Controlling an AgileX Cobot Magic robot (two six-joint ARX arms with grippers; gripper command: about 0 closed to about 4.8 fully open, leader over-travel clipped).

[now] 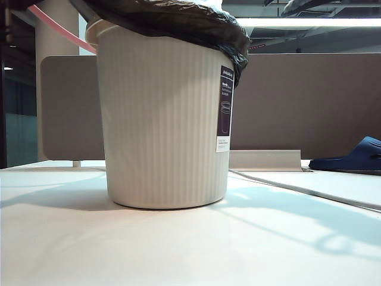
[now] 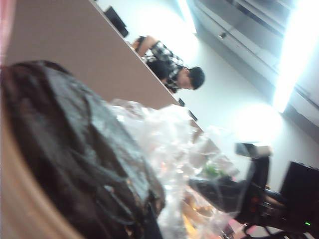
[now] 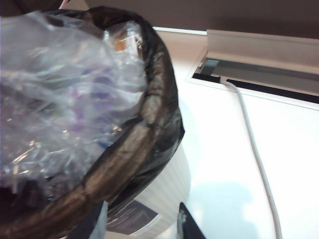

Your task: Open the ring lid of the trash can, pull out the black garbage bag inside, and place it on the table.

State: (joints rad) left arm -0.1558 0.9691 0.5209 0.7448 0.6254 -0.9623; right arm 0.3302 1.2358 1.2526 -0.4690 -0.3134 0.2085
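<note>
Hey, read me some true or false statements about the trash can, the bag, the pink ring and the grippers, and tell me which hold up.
1. The trash can stands upright on the table. True.
2. The black garbage bag lies flat on the table. False: it is draped over the can's rim.
3. The ring lid sits up at the rim, tilted. True.
4. The right gripper is clamped shut on the bag. False: its fingers stand apart beside the can.
5. A dark blue slipper lies on the table. True.

The trash can (image 1: 164, 119) stands centre-left on the table (image 1: 178, 250), bag (image 1: 178, 21) over its rim; slipper (image 1: 351, 158) far right.
</note>
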